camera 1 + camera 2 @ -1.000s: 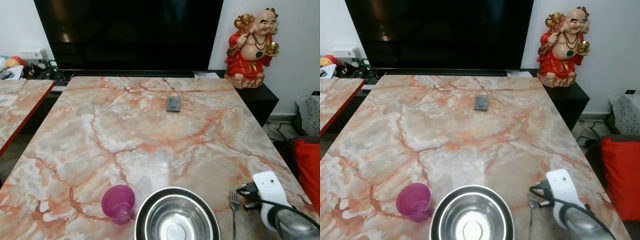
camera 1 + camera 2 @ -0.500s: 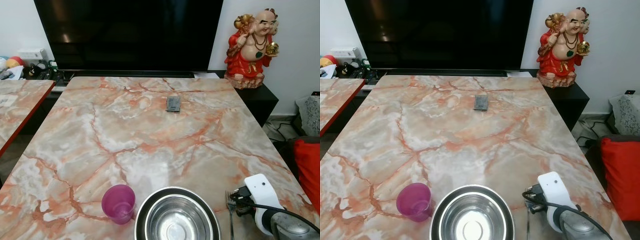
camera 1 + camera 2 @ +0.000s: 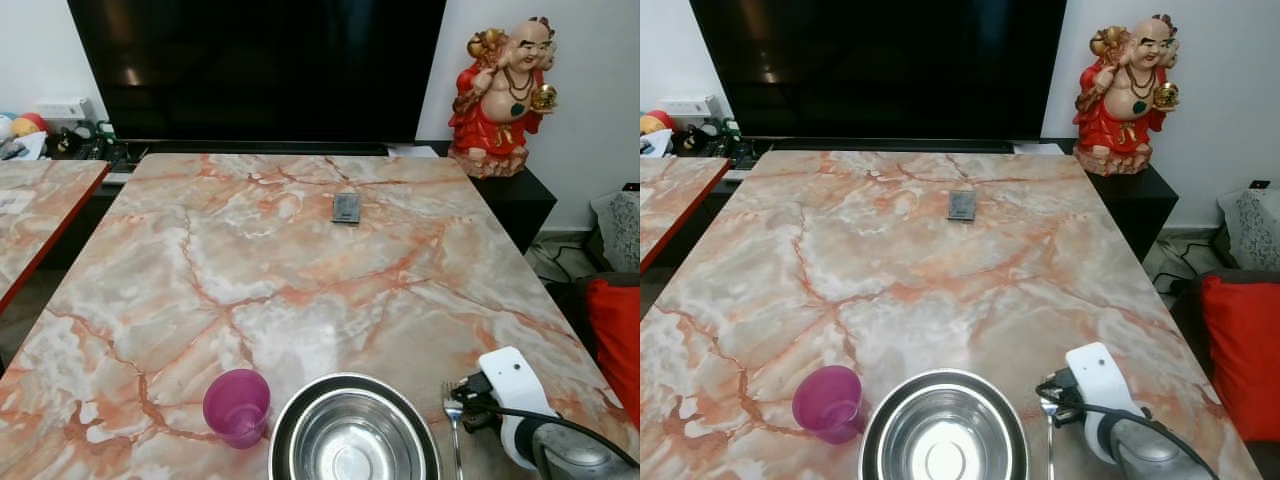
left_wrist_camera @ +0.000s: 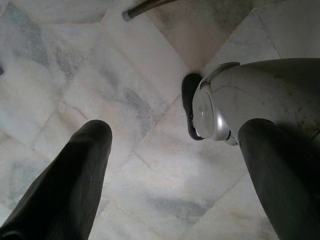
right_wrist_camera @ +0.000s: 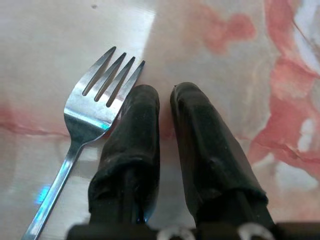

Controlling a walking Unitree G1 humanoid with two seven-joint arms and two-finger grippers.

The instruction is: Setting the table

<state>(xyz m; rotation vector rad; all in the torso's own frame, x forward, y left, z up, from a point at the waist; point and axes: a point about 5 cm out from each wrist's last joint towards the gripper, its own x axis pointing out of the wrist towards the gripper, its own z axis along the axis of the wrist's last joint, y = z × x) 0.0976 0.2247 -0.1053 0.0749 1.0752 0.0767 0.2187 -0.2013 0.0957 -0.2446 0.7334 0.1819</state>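
A silver fork (image 3: 453,425) lies on the marble table (image 3: 300,260) near its front edge, just right of a steel bowl (image 3: 300,420). A purple cup (image 3: 237,405) stands left of the bowl. My right gripper (image 3: 463,398) rests low on the table against the fork's right side. In the right wrist view its fingers (image 5: 132,130) are shut with nothing between them, and one finger touches the fork's head (image 5: 97,107). My left gripper (image 4: 175,130) hangs open over the tiled floor beside my leg.
A small grey square object (image 3: 346,207) lies mid-table toward the far end. Beyond the table are a dark TV (image 3: 260,65) and a red figurine (image 3: 500,90) on a black cabinet. A second marble table (image 3: 30,215) stands left; a red cushion (image 3: 615,340) is at right.
My right gripper has slid left toward the bowl, and the fork has shifted left with it. The cup and bowl stay put.
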